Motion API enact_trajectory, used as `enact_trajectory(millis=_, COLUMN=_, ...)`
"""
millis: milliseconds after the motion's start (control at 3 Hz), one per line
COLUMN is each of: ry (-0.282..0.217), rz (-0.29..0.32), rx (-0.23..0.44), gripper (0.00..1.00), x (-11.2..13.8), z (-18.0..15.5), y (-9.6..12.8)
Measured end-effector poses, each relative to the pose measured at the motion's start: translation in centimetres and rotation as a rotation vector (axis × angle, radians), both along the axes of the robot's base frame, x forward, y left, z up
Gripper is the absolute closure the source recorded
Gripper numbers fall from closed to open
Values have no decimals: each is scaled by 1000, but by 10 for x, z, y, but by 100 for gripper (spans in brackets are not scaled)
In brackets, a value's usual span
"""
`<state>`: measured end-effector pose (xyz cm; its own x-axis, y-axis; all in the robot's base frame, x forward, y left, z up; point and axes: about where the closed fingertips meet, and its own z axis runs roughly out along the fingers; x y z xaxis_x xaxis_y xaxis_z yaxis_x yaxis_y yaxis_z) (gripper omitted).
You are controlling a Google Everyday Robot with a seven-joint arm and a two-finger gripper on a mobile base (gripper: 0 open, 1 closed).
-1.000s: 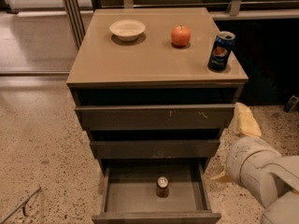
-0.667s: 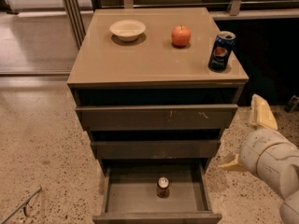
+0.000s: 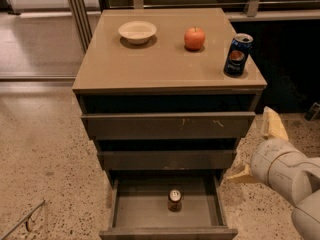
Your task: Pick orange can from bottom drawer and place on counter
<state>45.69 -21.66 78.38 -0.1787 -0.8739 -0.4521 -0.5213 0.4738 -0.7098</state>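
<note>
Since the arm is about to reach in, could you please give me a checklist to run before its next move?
1. Bottom drawer pulled open: ok.
2. Orange can upright inside it, nothing on top: ok.
3. Gripper open, holding nothing: ok.
4. Gripper above the can: not ok, it is right of the drawer.
5. Bare counter in front of the bowl, apple and Pepsi can: ok.

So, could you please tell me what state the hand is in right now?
Hand: open, holding nothing, right of the cabinet; the orange can sits in the bottom drawer.
</note>
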Motion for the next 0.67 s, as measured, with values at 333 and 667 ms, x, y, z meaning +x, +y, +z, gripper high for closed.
enact_trajectory(millis=333, ry=86, rz=-57, rx=166, gripper=0, x=31, z=-38, y=2)
enact_trajectory(millis=667, ry=200, rz=-138, rx=323, gripper=0, x=69, z=-83, y=0)
